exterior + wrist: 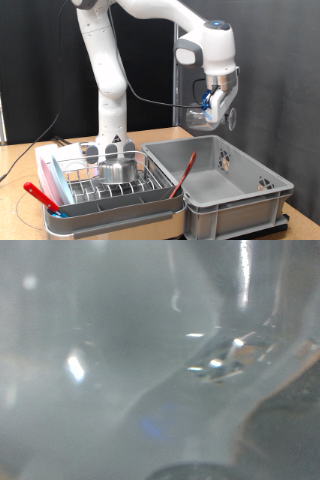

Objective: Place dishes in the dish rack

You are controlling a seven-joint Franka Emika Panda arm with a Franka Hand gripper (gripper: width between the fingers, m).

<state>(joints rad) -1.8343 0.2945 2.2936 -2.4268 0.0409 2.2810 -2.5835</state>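
Lower left of the exterior view: dish rack (105, 185) is sitting in its grey tray, steel bowl (116, 170) already resting on the wires. Right of it, the grey crate (215, 185) is lying open. Upper right, the gripper (215, 112) is hovering, fingers apparently clamping a clear glass piece (202, 117); likely light, slippery, fragile, best pinched at the rim

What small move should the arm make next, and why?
Probably carry the tool toward the exterior view's left, over the low silver wire rack. It hangs high above the large grey crate, and the wrist view is filled by blurred clear glass, apparently a piece it holds. A shiny steel bowl already sits in the rack.
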